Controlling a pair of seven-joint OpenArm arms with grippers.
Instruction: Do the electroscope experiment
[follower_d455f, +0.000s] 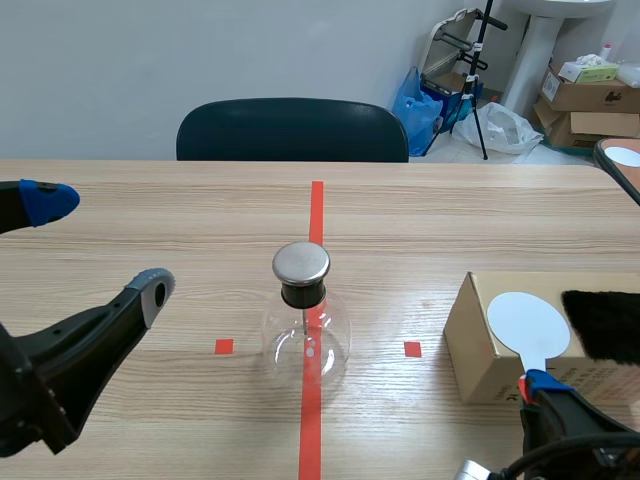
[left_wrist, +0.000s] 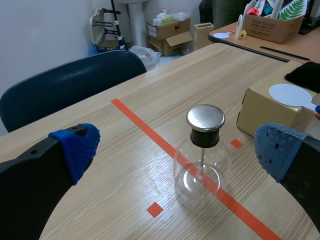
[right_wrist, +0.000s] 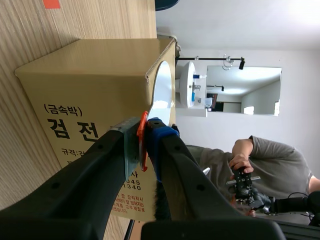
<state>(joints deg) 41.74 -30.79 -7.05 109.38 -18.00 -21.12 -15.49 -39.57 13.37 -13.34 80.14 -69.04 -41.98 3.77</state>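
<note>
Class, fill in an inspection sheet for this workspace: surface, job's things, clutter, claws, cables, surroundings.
Surface: wooden table, orange-red tape marks.
Job's things: glass electroscope on the centre line; white disc paddle and black fur on the cardboard box.
Clutter: box of odds and ends on the side table, bags behind the table.
Claws: left claw open, apart from the electroscope; right claw shut on the paddle's handle.
Cables: black cable at the right arm.
Surroundings: dark chair, stacked boxes, a person.
</note>
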